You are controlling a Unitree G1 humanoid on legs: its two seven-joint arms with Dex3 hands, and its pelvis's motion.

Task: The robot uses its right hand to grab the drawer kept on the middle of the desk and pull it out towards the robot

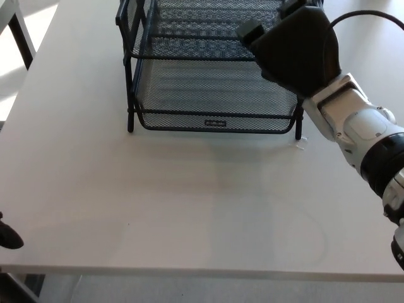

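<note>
A pale, matte tabletop (189, 202) is filling most of the head view, with sunlit floor and a dark table leg (19, 31) showing past its far left corner. The robot's right hand (293, 47) is reaching in from the right edge, its black palm shell hanging over the right end of the black wire-mesh drawer unit (211, 76), which is standing at the middle-rear of the surface, directly below and to the left of the hand. One black fingertip (249, 29) is projecting leftward at the level of an upper tray rim; whether the fingers are closed on the mesh or merely beside it cannot be told, as the palm is hiding them. The lowest drawer (214, 101) is sitting in its frame, its front rim with a small label (215, 124) lying below and left of the hand. The white forearm (360, 132) is trailing off toward the lower right, a black cable (372, 12) arching above it. At the lower left edge, far from the right hand, a sliver of black left hand (7, 237) is showing, its state unreadable.
</note>
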